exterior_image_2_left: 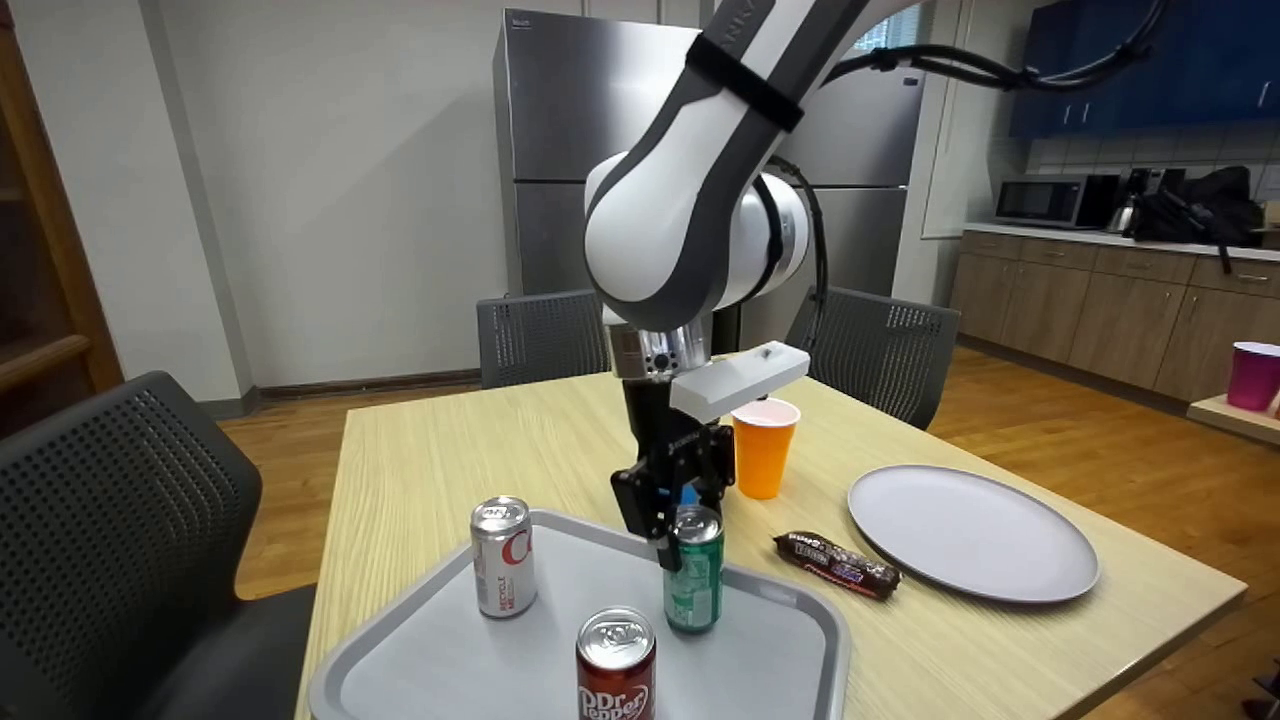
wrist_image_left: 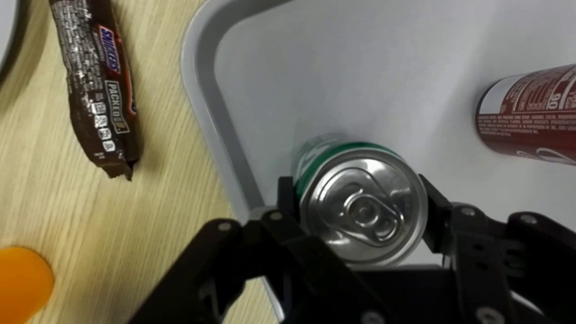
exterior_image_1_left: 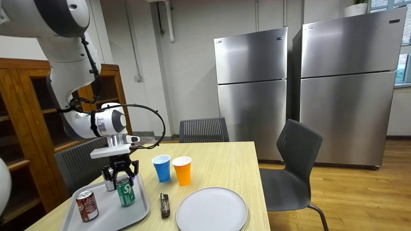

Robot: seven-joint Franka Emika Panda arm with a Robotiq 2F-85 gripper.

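Gripper (wrist_image_left: 354,191): jaws partly spread, pinching the green soda can (exterior_image_2_left: 695,590) near its top. In the wrist view the dark fingers (wrist_image_left: 286,195) meet opposite sides of it, just below the lid (wrist_image_left: 360,225).

Can upright, long axis vertical, lid up; white lettering beginning with S faces the camera in an exterior view. Base rests on the gray tray (exterior_image_2_left: 590,575), near the rim beside the Snickers bar (wrist_image_left: 101,90).

Tray holds three standing cans, apart from one another: the green one, a Dr Pepper can (exterior_image_2_left: 616,665) and a silver soda can (exterior_image_2_left: 503,560) with a red C.

On the wood-grain table (exterior_image_1_left: 221,163): Snickers bar lying between tray and round plate (exterior_image_1_left: 212,208); blue cup (exterior_image_1_left: 163,170) and orange cup (exterior_image_1_left: 182,172) upright, side by side, contents not discernible.
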